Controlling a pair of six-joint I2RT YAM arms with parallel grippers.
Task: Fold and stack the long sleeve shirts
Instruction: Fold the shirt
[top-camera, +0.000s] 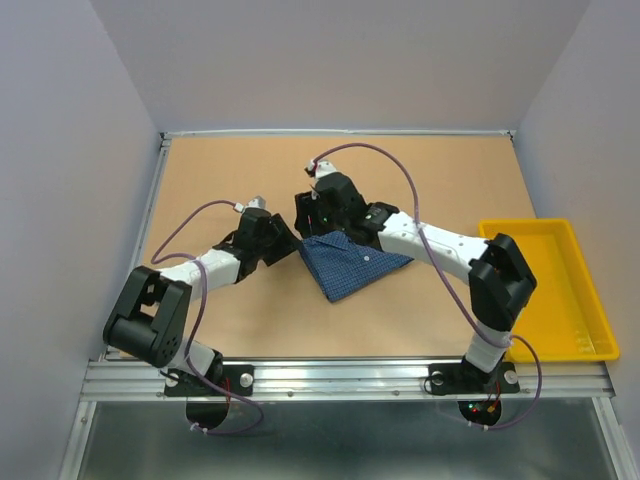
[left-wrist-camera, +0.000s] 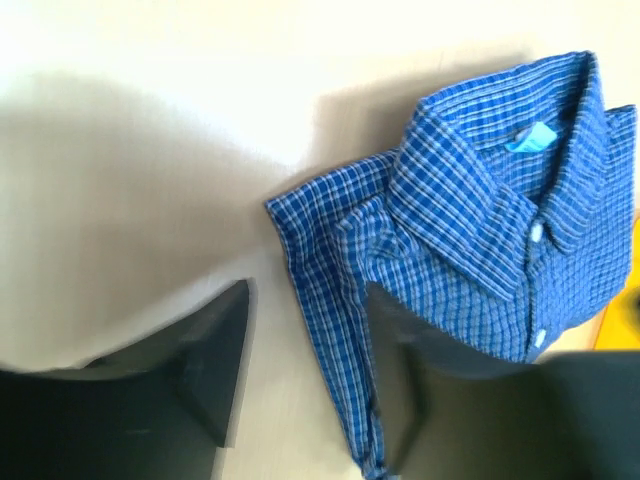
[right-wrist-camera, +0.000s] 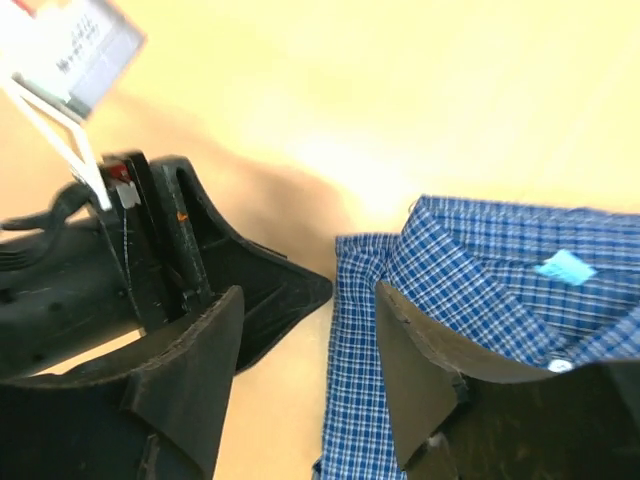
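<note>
One blue checked shirt (top-camera: 352, 264) lies folded on the tan table, collar and white buttons up. My left gripper (top-camera: 291, 246) is open at the shirt's left edge. In the left wrist view the gripper (left-wrist-camera: 305, 375) straddles a narrow folded strip of the shirt (left-wrist-camera: 480, 230), and its right finger (left-wrist-camera: 400, 370) is beside the shirt body. My right gripper (top-camera: 311, 216) is open just above the shirt's far left corner. In the right wrist view the gripper (right-wrist-camera: 305, 375) also has the edge of the shirt (right-wrist-camera: 480, 290) between its jaws, and the left gripper's fingers (right-wrist-camera: 250, 290) are close beside it.
A yellow plastic tray (top-camera: 585, 262) stands at the right edge of the table, with nothing visible in it. The two grippers are nearly touching each other at the shirt's left corner. Bare table (top-camera: 240, 170) surrounds the shirt.
</note>
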